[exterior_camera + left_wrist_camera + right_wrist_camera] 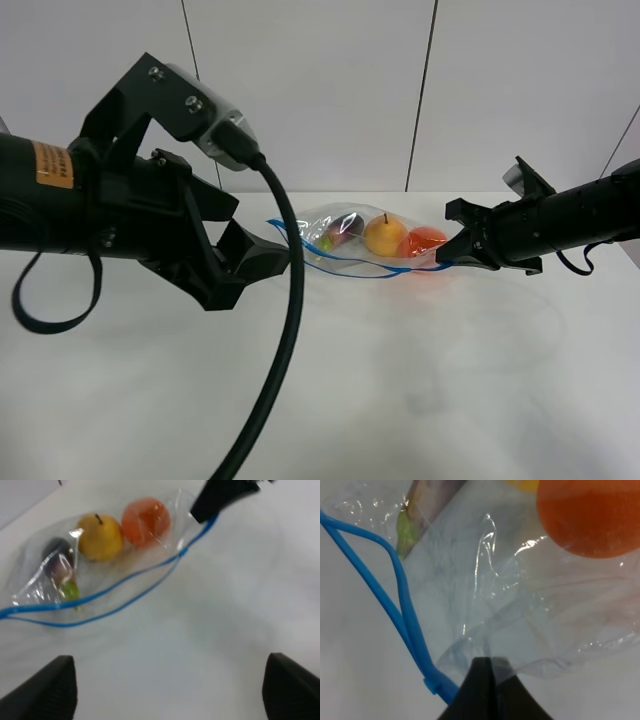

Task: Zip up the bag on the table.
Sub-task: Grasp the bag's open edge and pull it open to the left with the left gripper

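The bag [352, 250] lies on the table [420, 400], toward its twelve o'clock edge, zipper strip [345, 264] along the bag's six o'clock side. Inside it, the eggplant [340, 229] sits at nine o'clock, the pear [384, 237] in the middle and the orange [426, 240] at three. My right pincer [447, 257] pinches the three o'clock corner beside the strip's end. My left pincer [262, 238] hangs at nine o'clock, apart from the bag.

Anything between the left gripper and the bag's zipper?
Nothing visible. Only bare table lies between the open left gripper and the blue zipper strip; the right gripper is pinching the bag at its far end.
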Controlling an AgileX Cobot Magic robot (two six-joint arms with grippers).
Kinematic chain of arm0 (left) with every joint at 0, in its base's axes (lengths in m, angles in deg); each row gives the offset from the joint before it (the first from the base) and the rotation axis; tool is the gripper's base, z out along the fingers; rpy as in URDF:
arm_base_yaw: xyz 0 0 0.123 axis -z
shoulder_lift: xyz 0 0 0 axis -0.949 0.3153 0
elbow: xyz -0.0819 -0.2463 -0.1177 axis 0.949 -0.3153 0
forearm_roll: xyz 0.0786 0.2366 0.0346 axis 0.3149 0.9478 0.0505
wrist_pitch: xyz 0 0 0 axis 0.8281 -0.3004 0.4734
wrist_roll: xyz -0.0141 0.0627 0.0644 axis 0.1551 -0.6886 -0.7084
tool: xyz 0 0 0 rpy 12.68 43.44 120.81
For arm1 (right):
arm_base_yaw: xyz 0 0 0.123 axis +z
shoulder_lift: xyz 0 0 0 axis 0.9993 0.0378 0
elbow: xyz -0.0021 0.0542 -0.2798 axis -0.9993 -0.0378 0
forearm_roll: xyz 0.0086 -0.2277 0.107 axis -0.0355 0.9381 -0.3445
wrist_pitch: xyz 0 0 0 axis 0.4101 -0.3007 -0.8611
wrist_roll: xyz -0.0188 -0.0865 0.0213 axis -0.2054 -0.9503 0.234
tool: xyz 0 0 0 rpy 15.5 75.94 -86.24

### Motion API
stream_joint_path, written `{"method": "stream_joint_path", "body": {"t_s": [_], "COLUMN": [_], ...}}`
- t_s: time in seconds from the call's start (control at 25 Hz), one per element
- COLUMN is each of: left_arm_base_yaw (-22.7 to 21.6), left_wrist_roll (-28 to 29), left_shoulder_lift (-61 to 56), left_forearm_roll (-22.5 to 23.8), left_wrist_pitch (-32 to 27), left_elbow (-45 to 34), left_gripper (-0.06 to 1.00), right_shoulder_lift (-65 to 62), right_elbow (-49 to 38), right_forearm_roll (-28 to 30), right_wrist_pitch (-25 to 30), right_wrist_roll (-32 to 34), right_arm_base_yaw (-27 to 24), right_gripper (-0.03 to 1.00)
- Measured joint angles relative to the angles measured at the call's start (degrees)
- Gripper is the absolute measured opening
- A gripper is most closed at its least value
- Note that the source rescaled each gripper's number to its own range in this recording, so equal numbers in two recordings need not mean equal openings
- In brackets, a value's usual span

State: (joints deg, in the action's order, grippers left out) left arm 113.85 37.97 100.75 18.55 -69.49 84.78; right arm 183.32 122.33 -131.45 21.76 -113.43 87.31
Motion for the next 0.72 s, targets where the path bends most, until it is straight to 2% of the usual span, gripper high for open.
{"method": "stream_joint_path", "body": {"t_s": [0.16,0.32,0.56,0.72], "left_arm_base_yaw": [0.00,0.00,0.07,1.84], "left_wrist_roll": [-0.39,-1.59,-4.29,-5.30], "left_shoulder_lift": [5.31,12.17,25.71,32.64], "left_forearm_roll": [0.00,0.00,0.00,0.00], "left_wrist_pitch": [3.84,5.00,5.52,5.28], "left_elbow": [0.14,2.94,11.62,17.40], "left_gripper": [1.00,1.00,1.00,1.00], "right_shoulder_lift": [0.00,0.00,0.00,0.00], "right_elbow": [0.00,0.00,0.00,0.00], "right_forearm_roll": [0.00,0.06,0.06,0.06], "right_wrist_pitch": [0.00,0.00,0.05,0.09], "right_wrist_roll": [0.02,0.02,0.07,0.20], "right_arm_base_yaw": [0.00,0.00,0.00,0.00], "right_gripper": [0.00,0.00,0.00,0.00]}}
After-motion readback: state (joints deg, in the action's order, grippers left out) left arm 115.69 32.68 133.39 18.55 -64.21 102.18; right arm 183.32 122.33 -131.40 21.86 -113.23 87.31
